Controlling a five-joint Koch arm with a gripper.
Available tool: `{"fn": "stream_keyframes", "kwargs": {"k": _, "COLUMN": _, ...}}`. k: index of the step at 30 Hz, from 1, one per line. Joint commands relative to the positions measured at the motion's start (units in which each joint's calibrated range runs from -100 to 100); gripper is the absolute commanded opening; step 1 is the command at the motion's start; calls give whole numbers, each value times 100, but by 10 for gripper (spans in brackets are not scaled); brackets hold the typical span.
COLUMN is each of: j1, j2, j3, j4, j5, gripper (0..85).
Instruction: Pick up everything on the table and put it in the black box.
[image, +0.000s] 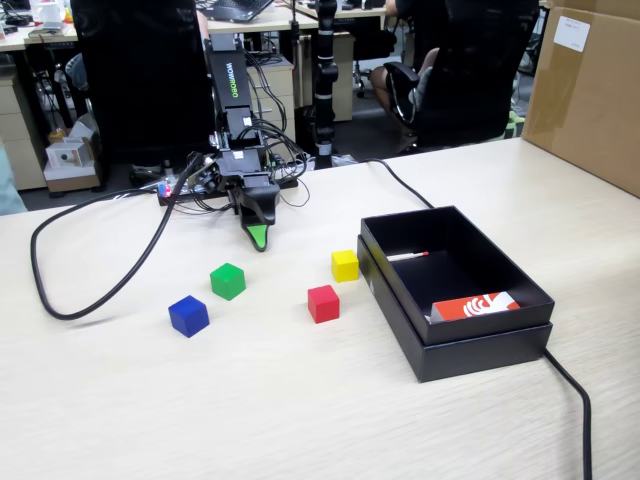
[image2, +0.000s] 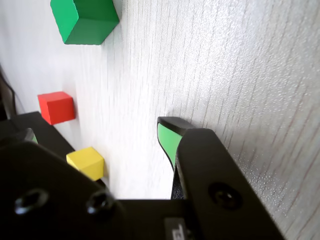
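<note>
Four small cubes lie apart on the beige table (image: 300, 400): green (image: 228, 281), blue (image: 188, 315), red (image: 323, 303) and yellow (image: 345, 265). The black box (image: 480, 345) stands to their right, open on top, close to the yellow and red cubes. My gripper (image: 258, 234) points down just above the table, behind the cubes, between green and yellow. In the wrist view its jaws (image2: 96, 129) stand wide apart with nothing between them; the fingertips (image2: 167, 140) have green pads. That view shows the green (image2: 85, 20), red (image2: 56, 107) and yellow (image2: 86, 162) cubes; blue is out of it.
Inside the box lie a red-and-white card (image: 475, 305) and a thin white-and-red stick (image: 408, 256). A black cable (image: 100, 290) loops over the table's left part; another (image: 570, 390) runs past the box's right corner. A brown carton (image: 590, 90) stands at the back right.
</note>
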Motion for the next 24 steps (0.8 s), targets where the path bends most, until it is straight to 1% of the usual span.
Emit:
{"fn": "stream_keyframes", "kwargs": {"k": 1, "j1": -93, "j2": 10, "j3": 295, "j4": -866, "j5": -5, "gripper": 477}}
{"fn": "stream_keyframes", "kwargs": {"k": 5, "j1": -244, "j2": 56, "j3": 939, "j4": -1635, "j5": -5, "gripper": 479}}
{"fn": "stream_keyframes", "kwargs": {"k": 12, "j1": -327, "j2": 641, "j3": 2852, "j4": -3527, "j5": -78, "gripper": 471}}
{"fn": "stream_keyframes", "kwargs": {"k": 14, "j1": -332, "j2": 1020, "j3": 3405, "j4": -3985, "j5": -264, "gripper": 447}}
{"fn": "stream_keyframes", "kwargs": {"k": 15, "j1": -347, "j2": 1284, "j3": 3758, "j4": -4175, "j5": -366, "gripper": 447}}
{"fn": "stream_keyframes", "kwargs": {"k": 17, "j1": -410, "j2": 1720, "j3": 4230, "j4": -4357, "j5": -479, "gripper": 448}}
{"fn": "stream_keyframes", "kwargs": {"k": 21, "j1": -615, "j2": 2833, "j3": 5055, "j4": -4435, "j5": -728, "gripper": 448}}
{"fn": "stream_keyframes", "kwargs": {"k": 24, "j1": -781, "j2": 3705, "j3": 5626, "j4": -4435, "j5": -1016, "gripper": 448}}
